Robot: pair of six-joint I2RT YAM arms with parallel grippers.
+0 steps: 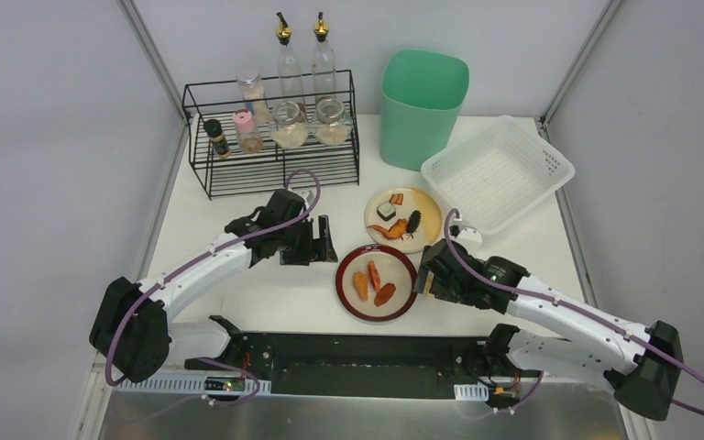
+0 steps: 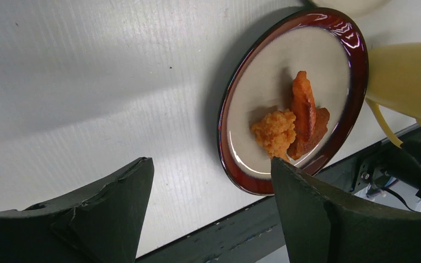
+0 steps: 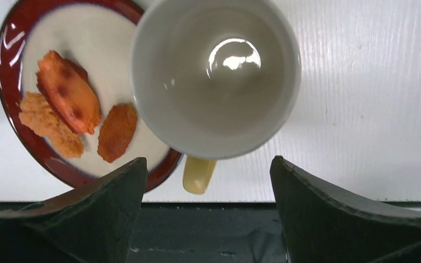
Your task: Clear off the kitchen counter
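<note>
The left gripper (image 2: 209, 165) has its jaws well apart and grips no object; the kitchen counter (image 2: 87, 82) shows bare in the gap and extends beneath and ahead of the tool. A red-rimmed plate (image 2: 268, 76) lies flat on the counter ahead of this gripper, off toward the finger at the right of its wrist view. The plate carries three orange food pieces (image 2: 301, 118) grouped together. The right gripper (image 3: 208, 160) also has its jaws apart, clamped on nothing. A cream mug (image 3: 214, 109) stands upright directly ahead of its tips, with its glossy interior facing the wrist camera and its yellow handle pointing back into the gap. Contact between tool and mug cannot be confirmed. The mug's rim overlaps the red-rimmed plate in that view; whether they touch cannot be told. From above, the two grippers face each other across that plate. Beyond the right gripper lie a pale yellow plate (image 1: 431, 209) with mixed scraps and a white mesh basket (image 1: 500, 174). Beyond the left gripper stands a black wire rack (image 1: 275, 170) holding jars and bottles. A green bin (image 1: 422, 101) stands further off, between rack and basket.
</note>
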